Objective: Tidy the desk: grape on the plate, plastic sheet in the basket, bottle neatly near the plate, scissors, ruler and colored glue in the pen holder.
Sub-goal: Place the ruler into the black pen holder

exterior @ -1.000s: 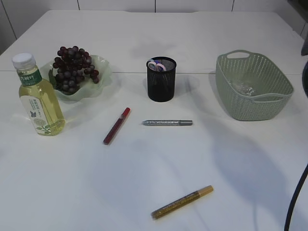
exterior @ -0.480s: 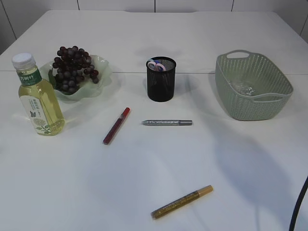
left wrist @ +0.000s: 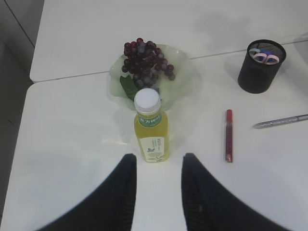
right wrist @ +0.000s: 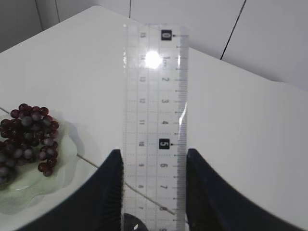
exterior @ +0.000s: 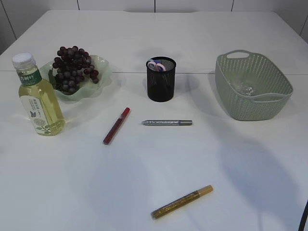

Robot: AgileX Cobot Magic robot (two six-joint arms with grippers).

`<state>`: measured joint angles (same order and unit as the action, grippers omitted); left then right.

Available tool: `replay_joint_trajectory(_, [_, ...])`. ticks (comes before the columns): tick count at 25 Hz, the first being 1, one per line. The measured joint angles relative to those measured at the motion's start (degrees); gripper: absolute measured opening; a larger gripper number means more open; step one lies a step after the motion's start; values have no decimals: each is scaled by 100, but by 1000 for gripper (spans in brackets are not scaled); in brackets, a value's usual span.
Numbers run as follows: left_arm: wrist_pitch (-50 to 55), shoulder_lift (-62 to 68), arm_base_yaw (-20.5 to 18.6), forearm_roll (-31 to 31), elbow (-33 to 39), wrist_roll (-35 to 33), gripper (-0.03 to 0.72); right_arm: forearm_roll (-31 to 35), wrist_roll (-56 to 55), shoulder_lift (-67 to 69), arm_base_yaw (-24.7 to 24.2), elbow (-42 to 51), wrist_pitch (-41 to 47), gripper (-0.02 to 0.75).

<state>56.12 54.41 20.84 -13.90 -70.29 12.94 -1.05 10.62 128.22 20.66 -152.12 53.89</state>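
Observation:
My right gripper [right wrist: 153,159] is shut on the clear ruler [right wrist: 154,110], which sticks out forward high above the table. The left gripper [left wrist: 158,163] hangs open and empty high above the table. The yellow bottle [left wrist: 151,127] stands upright beside the green plate [exterior: 103,66] holding the grape [exterior: 73,68]. Scissors [exterior: 156,65] stand in the black mesh pen holder [exterior: 161,82]. A crumpled plastic sheet [exterior: 243,87] lies in the green basket [exterior: 269,103]. Red [exterior: 116,125], silver [exterior: 167,122] and gold [exterior: 182,202] colored glue pens lie on the table. Neither gripper shows in the exterior view.
A dark cable [exterior: 303,217] crosses the exterior view's bottom right corner. The white table's left edge [left wrist: 21,120] runs close to the bottle and plate.
The dark arm parts at the right edge of the exterior view have drawn out of frame, leaving only the cable. Nothing on the table has moved.

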Motion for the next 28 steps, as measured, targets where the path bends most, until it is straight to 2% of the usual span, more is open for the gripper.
replay_joint_trajectory(9, [-126, 0, 0, 153, 0, 0, 237, 744, 346, -274, 0, 0, 375, 305])
replay_joint_trajectory(21, [-298, 0, 0, 436, 0, 0, 237, 765, 67, -1357, 0, -10, 1736, 305])
replay_joint_trajectory(25, [-455, 0, 0, 459, 0, -2, 237, 728, 2, -1578, 36, 62, 1897, 305])
replay_joint_trajectory(28, [-454, 0, 0, 477, 0, -25, 237, 632, -17, -1998, 132, 507, 1897, 305])
